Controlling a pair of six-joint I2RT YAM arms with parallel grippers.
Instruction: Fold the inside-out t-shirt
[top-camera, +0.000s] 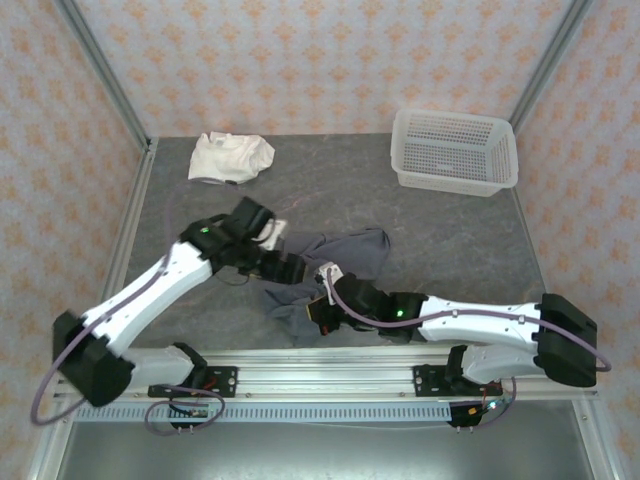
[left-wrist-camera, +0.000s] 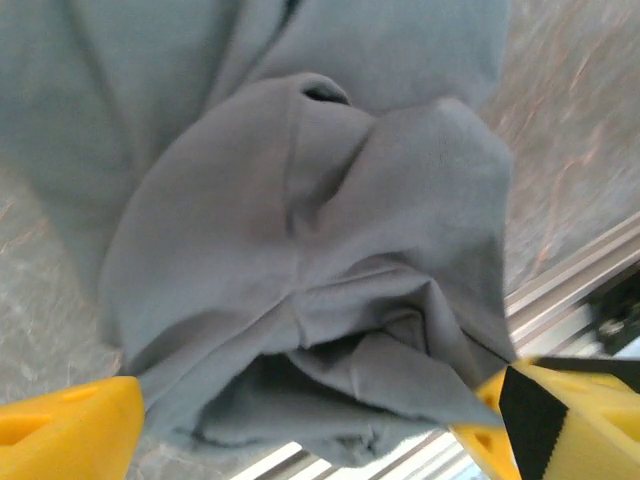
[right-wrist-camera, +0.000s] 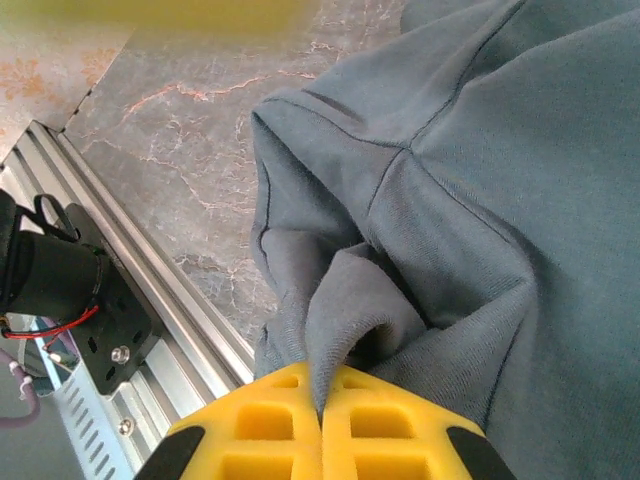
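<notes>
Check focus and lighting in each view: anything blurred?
Top external: evenly lit, sharp except for the blurred left arm, the t-shirt dark but legible. Left wrist: fabric slightly soft, yellow fingers and rail blurred. Right wrist: seams crisp, right gripper in focus, top edge smeared yellow.

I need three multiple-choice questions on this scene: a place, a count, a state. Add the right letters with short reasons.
1. Where does the white perforated plastic basket stand on the grey table? A) far right B) far left C) between the arm bases
2. How many garments lie there? A) one B) two C) three
3. The right gripper is: A) open B) shut on the basket C) shut on the dark slate-grey cotton t-shirt
1 A: it sits at the back right. 2 B: the t-shirt and a crumpled cream-white garment. 3 C: cloth is pinched between its yellow fingers.
</notes>
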